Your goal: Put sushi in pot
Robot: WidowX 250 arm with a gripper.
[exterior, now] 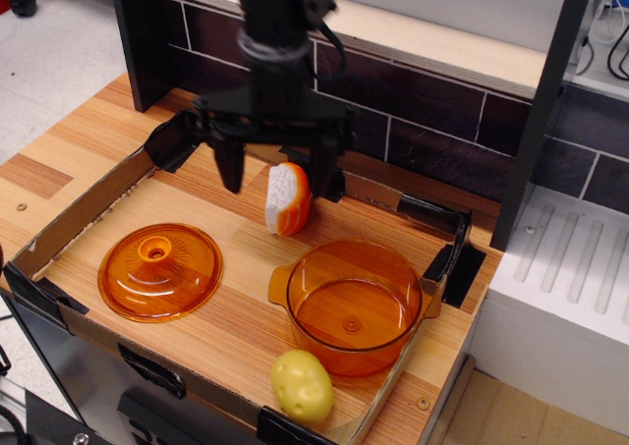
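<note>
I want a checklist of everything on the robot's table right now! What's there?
Surface: wooden tray with low cardboard walls taped at the corners.
Job's things: sushi propped on its side at the back; pot uncovered, nothing inside.
Clutter: orange lid lying left of the pot; yellow potato toy at the front edge.
Grippers: gripper above the sushi, jaws open either side of it, holding nothing.
Cables: black cables, far right.
Surroundings: dark tiled wall; white unit on the right.
</note>
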